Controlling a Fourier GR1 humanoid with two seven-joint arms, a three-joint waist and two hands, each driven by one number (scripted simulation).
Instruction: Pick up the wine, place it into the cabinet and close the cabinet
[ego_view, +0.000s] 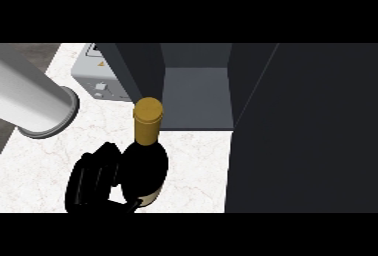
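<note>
As my head view looks steeply down, the biggest thing in it is the dark cabinet (196, 95), standing open. Its door (303, 130) fills the right side as one flat dark panel. Inside, a grey shelf (198, 107) shows bare.

The white marbled tabletop (196, 165) runs from the left edge to the foot of the door.

A grey cylinder (29, 95) crosses the upper left corner, ending in a round collar.

Below it, the left hand (92, 177) is black, with its fingers curled round the left side of the wine bottle (145, 162) and a thumb tip showing near the bottle's base. So it is gripping the bottle.

The bottle is outside the cabinet, just in front of the opening, by its left wall. Its neck points toward the shelf. I cannot tell whether its base touches the tabletop.

A grey box (96, 75) with small buttons sits behind, to the left of the cabinet.

The gold cap (148, 116) reaches the shelf's front edge in this view.
</note>
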